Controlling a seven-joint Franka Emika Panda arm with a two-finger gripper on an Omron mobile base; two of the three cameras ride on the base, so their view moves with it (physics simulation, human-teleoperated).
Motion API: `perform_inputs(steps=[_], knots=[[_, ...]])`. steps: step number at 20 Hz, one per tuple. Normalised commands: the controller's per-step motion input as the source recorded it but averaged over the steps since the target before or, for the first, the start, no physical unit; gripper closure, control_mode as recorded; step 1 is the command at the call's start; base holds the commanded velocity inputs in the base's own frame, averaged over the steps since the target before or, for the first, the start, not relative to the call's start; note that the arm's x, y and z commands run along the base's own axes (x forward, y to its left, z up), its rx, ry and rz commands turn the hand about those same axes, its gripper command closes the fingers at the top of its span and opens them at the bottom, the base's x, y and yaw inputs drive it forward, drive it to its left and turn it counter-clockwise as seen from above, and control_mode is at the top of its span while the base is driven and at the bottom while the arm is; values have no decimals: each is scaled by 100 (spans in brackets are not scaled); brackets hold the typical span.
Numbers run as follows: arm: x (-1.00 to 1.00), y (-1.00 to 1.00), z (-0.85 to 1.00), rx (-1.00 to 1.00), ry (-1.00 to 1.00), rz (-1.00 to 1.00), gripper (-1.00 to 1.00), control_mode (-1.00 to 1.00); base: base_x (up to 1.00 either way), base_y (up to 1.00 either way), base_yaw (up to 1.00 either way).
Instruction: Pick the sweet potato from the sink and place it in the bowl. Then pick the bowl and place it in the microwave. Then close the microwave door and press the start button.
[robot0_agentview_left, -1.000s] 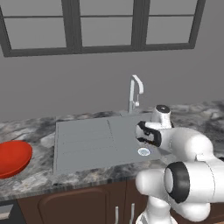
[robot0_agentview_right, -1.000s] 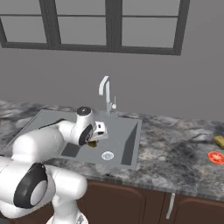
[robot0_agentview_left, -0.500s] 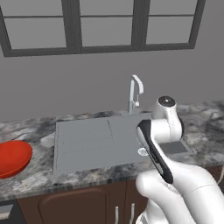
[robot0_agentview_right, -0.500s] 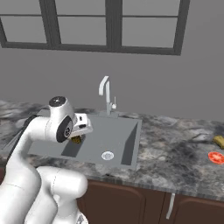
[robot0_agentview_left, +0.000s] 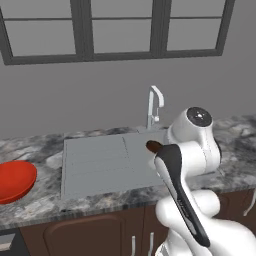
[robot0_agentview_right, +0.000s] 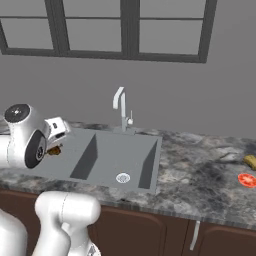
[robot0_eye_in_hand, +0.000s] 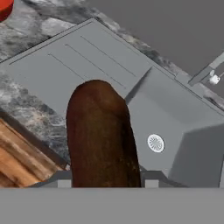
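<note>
Granite counter (robot0_agentview_left: 35, 210) and grey sink (robot0_agentview_left: 100, 160) lie below the risen arm — the gripper (robot0_eye_in_hand: 105, 183), pinching the sweet potato (robot0_eye_in_hand: 101, 135), has lifted out of the basin and swung left toward the bowl (robot0_agentview_left: 15, 180).

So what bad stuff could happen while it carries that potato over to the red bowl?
1. The sweet potato juts far out past the tool, so a fast swing might make it slip out and drop back into the sink or onto the counter.
2. The bowl sits at the far left, partly out of the left base view. A long carry could end with a release short of it or on its rim, and the potato might roll away.
</note>
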Motion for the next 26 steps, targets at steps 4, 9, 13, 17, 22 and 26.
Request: perform_inputs(steps=[4,9,13,17,22,26], knots=[[-30,100,98,-6,-3,30,100,-100,0,0,0],[-40,100,54,-4,-4,35,100,-100,0,0,0],[0,100,8,-6,0,44,100,-100,0,0,0],[1,100,-14,-12,0,50,100,-100,0,0,0],[25,100,-20,-16,0,47,100,-100,0,0,0],[79,61,-44,-16,12,41,100,-100,0,0,0]])
